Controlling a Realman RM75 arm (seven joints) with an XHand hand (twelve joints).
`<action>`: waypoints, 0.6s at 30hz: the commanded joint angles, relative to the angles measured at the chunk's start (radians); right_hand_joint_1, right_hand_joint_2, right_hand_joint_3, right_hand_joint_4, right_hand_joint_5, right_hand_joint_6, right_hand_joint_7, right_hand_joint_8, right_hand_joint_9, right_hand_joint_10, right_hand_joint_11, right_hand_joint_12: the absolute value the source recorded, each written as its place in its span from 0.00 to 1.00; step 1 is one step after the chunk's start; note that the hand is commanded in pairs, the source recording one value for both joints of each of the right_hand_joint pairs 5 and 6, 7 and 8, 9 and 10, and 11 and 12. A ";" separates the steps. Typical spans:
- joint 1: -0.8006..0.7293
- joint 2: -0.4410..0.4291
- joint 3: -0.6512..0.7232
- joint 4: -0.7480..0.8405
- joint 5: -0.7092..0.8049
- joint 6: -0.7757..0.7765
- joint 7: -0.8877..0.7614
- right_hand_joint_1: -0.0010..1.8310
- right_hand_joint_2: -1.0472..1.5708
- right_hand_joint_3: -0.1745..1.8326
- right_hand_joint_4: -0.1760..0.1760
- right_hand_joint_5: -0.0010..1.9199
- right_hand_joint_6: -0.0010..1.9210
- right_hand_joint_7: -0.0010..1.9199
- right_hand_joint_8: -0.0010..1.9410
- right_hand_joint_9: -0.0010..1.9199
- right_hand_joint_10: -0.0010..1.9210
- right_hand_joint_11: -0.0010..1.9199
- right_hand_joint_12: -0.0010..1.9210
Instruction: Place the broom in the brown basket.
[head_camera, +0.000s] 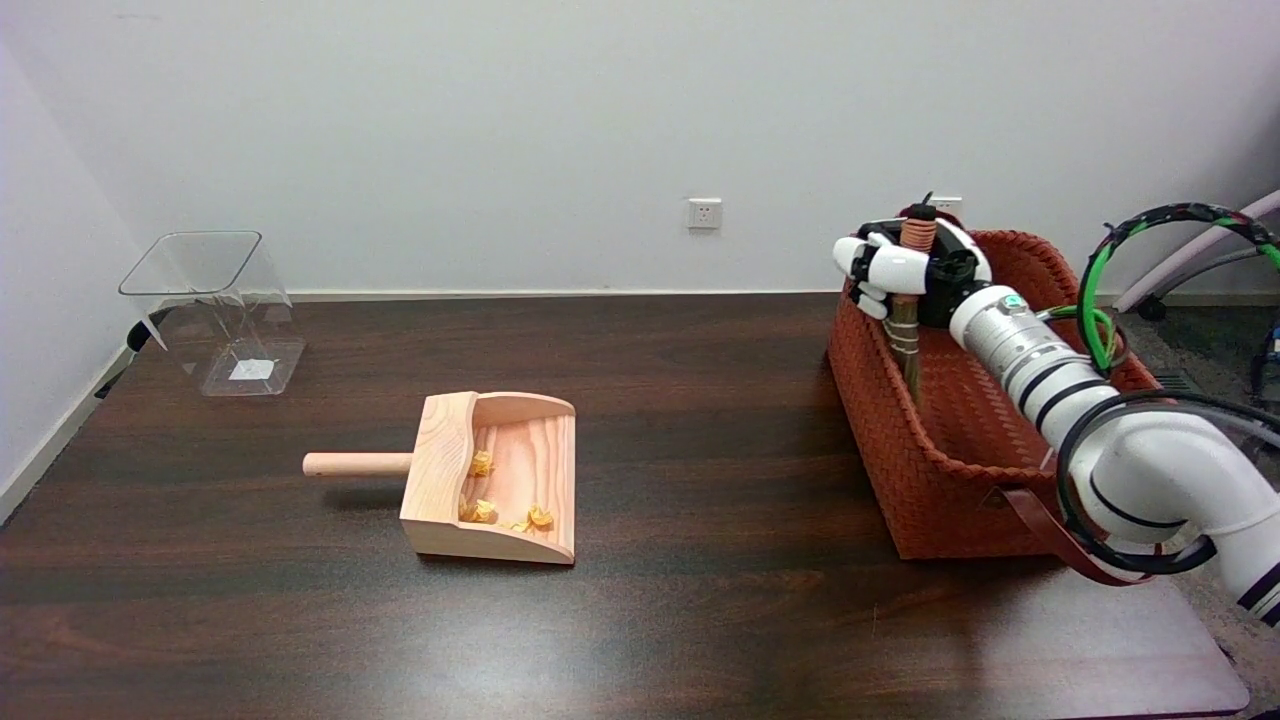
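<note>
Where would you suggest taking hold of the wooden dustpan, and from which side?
Probably by the round handle of the wooden dustpan: it sticks out free toward the picture's left, raised a little above the table. Come from above, fingers closing across it.

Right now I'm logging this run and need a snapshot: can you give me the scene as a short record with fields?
right hand: grips the broom near its top, above the basket
broom: roughly upright, lower end down inside the basket
brown basket: woven, on the table's right side
wooden dustpan: mid-table, handle pointing left, yellow scraps inside
clear bin: far left corner, upright
task state: broom not yet released
</note>
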 joint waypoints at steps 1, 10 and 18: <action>0.022 -0.044 -0.083 -0.038 -0.032 0.016 -0.002 0.72 0.64 0.55 0.50 1.00 1.00 1.00 0.99 1.00 1.00 1.00 1.00; 0.022 -0.044 -0.074 -0.044 -0.082 0.021 -0.010 0.70 0.36 0.65 0.50 0.52 0.52 0.62 0.61 0.52 0.52 0.52 0.52; 0.031 -0.044 -0.006 -0.051 -0.178 0.099 -0.079 0.68 0.29 0.71 0.50 0.42 0.42 0.45 0.45 0.42 0.42 0.42 0.42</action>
